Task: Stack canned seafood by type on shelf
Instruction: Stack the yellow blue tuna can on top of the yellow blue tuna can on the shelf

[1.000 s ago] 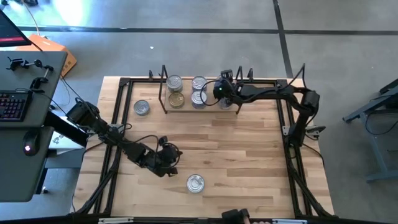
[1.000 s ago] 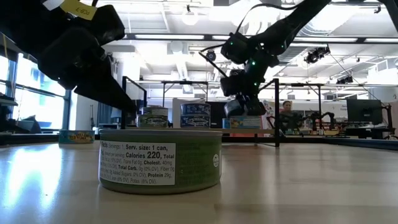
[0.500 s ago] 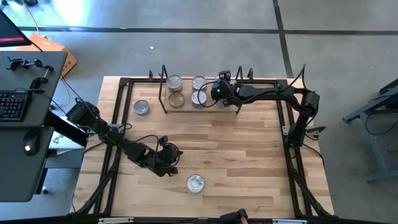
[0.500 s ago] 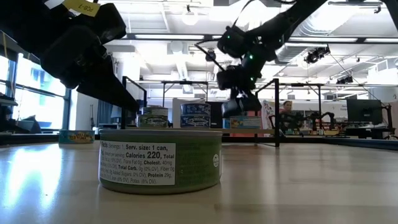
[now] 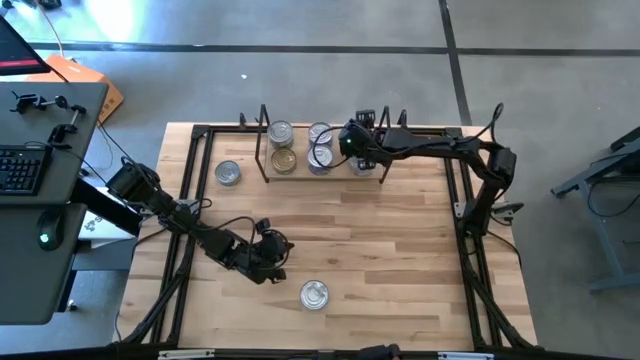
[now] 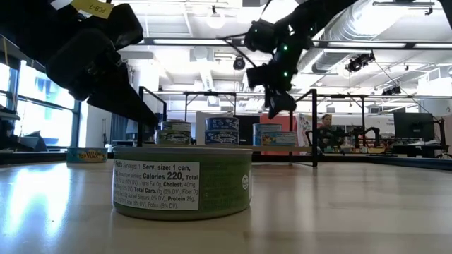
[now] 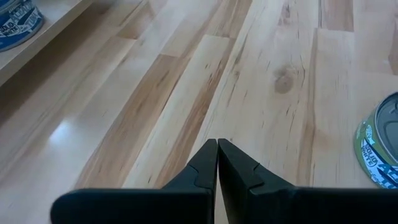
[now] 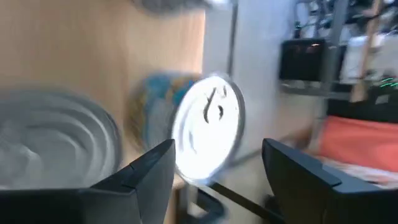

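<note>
1. The shelf (image 5: 325, 168) stands at the table's (image 5: 400, 250) far edge and holds several tins of canned seafood (image 5: 283, 160), grouped in short stacks, probably by type.
2. The right hand (image 5: 347, 143) hovers above the shelf's right half, fingers spread and empty, over a silver-lidded tin (image 8: 208, 127).
3. One loose tin (image 5: 228, 173) sits just left of the shelf, on the table.
4. Another loose tin (image 5: 314, 294), green-labelled, lies well in front of the shelf near the table's front edge.
5. The left hand (image 5: 268, 262), fingers closed on nothing, waits between shelf and front edge, near that green tin, likely its next pick.
</note>
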`<state>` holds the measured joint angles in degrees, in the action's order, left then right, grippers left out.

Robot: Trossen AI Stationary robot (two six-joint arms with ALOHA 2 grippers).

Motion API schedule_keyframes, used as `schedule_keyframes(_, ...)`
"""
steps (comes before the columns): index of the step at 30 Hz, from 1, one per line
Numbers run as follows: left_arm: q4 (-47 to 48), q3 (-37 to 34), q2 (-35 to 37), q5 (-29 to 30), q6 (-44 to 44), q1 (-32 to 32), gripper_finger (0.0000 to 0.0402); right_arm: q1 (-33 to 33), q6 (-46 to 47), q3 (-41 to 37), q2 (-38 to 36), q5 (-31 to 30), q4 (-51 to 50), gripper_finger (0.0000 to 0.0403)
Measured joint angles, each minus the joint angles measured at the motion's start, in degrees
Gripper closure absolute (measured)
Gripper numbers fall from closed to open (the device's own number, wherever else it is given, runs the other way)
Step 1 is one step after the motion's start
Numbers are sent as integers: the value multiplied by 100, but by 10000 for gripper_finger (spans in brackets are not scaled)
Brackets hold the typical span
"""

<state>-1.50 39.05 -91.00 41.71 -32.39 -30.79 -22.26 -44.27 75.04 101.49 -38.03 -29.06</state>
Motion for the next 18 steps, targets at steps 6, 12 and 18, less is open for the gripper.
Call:
schedule_keyframes(6, 646, 4, 184, -4, -556, -82, 397, 414, 1908, 145, -304, 1979, 41, 172)
schedule_keyframes(12, 3046, 7, 1195, 496, -2508, -415, 397, 1628, 2954, 55, -337, 3113, 776, 171)
schedule_keyframes(18, 5678, 7, 1864, 1222, -4779, -183, 397, 2901, 3727, -1087, -312, 3222, 2562, 171)
